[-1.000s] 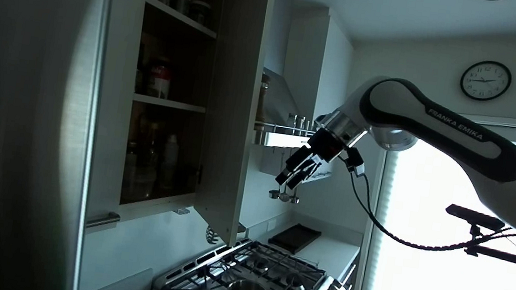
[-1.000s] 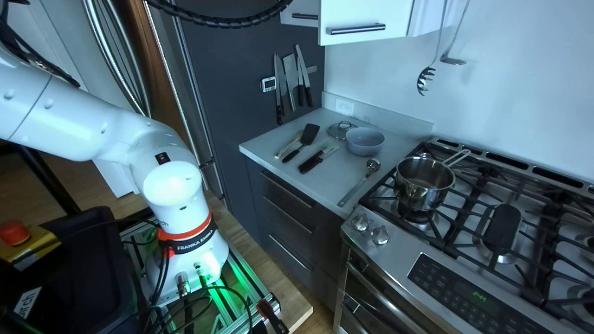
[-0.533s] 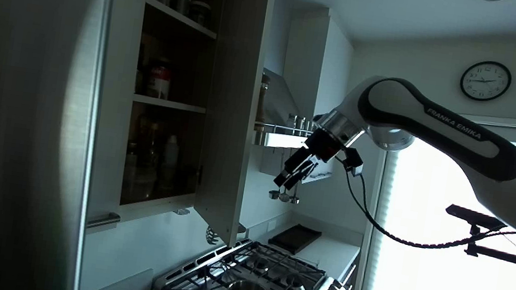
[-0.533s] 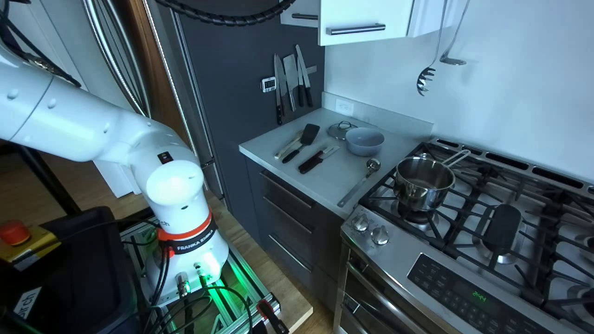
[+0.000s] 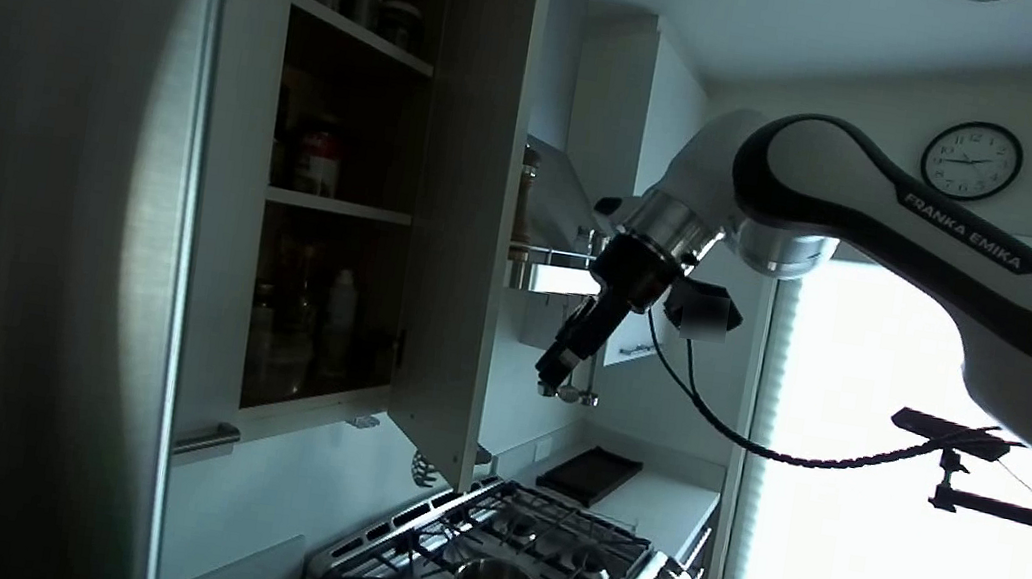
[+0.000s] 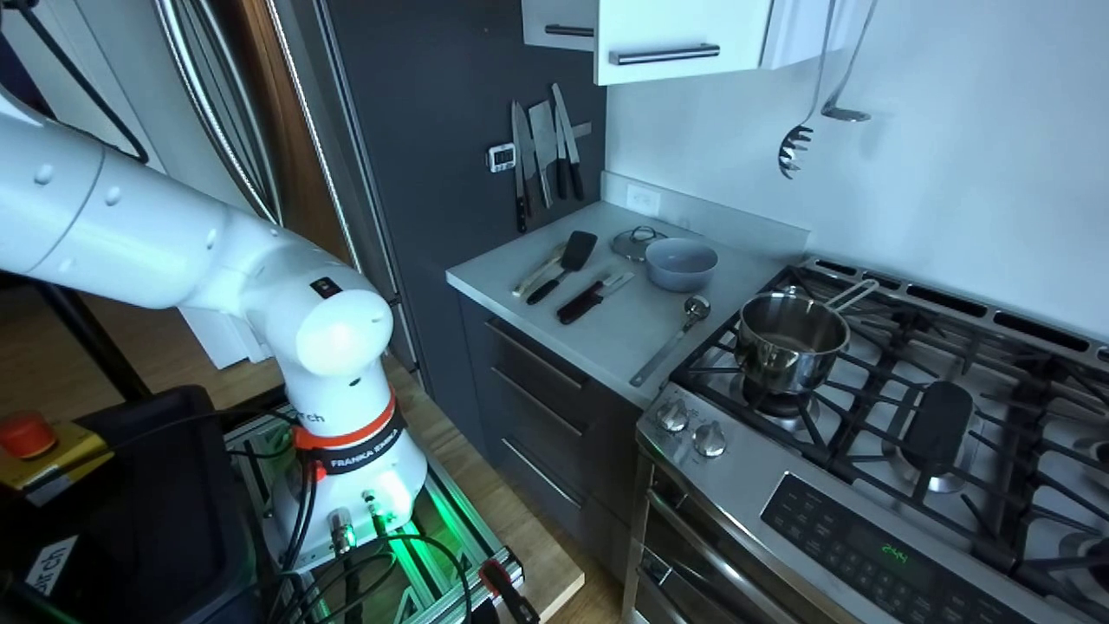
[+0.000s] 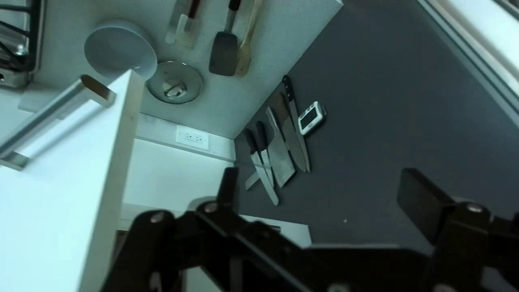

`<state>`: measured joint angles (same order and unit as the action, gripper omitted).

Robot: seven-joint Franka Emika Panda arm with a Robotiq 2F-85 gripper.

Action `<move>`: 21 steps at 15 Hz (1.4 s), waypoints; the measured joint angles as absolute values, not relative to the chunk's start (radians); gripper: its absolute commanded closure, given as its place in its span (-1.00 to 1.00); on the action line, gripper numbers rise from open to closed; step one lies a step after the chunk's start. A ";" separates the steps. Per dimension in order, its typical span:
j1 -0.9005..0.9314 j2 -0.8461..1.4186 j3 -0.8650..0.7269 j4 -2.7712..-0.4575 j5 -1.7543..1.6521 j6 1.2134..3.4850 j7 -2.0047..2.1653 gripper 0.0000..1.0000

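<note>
Your tool [image 7: 322, 185] stands wide, low in the wrist view; door [image 7: 61, 211] at lower left, knives [image 7: 280, 159] near centre.

The end effector [image 7: 318, 187] is black, the cabinet door [image 7: 73, 194] white, its handle [image 7: 44, 117] silver, the bowl [image 6: 681, 270] blue-grey.

Arm [image 5: 966, 247] arched high; wrist [image 5: 698, 179] bent downward; tool [image 7: 322, 190] slanting down, its 2 fingers [image 7: 228, 188] spread wide apart
</note>
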<state>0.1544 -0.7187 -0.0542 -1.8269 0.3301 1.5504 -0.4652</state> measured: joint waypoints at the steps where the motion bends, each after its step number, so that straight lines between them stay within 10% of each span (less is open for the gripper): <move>1: 0.172 -0.713 -0.039 -1.824 0.325 1.550 -0.492 -1.00; 21: 0.254 -0.541 0.053 -1.759 0.224 1.752 -0.740 -1.00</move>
<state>0.2540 -0.5407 0.0531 -1.7588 0.2241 1.7522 -0.7396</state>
